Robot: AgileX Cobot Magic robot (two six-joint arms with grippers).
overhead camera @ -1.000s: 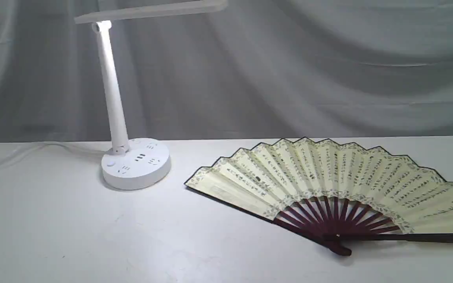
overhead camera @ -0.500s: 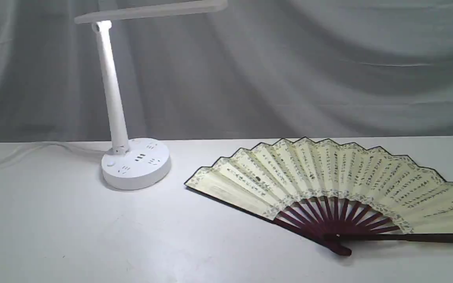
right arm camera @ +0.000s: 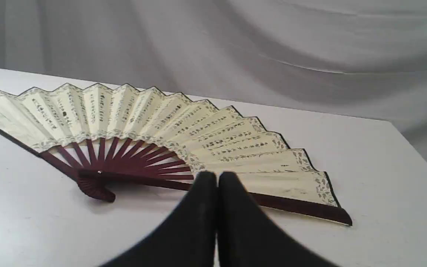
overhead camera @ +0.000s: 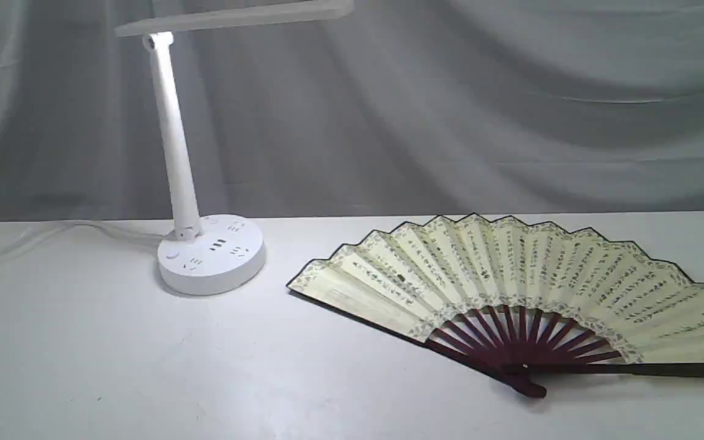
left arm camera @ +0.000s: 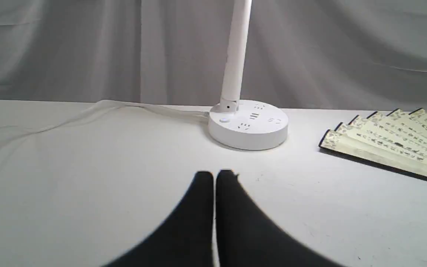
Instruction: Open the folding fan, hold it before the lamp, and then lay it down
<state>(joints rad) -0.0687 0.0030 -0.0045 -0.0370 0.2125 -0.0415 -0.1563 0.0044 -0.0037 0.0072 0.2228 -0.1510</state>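
The folding fan point(overhead camera: 511, 275) lies spread open and flat on the white table at the right, its cream pleats fanned toward the back and its maroon ribs meeting at a pivot near the front. The white lamp point(overhead camera: 172, 128) stands at the left, lit, with its round socket base point(overhead camera: 211, 253) on the table. Neither arm shows in the exterior view. My left gripper point(left arm camera: 214, 174) is shut and empty, a short way in front of the lamp base point(left arm camera: 248, 124). My right gripper point(right arm camera: 218, 175) is shut and empty, close before the fan point(right arm camera: 154, 118), apart from it.
The lamp's cord point(overhead camera: 52, 235) trails left across the table point(overhead camera: 113, 366) toward the back. A grey draped cloth point(overhead camera: 450, 110) forms the backdrop. The table's right corner point(right arm camera: 413, 155) shows in the right wrist view.
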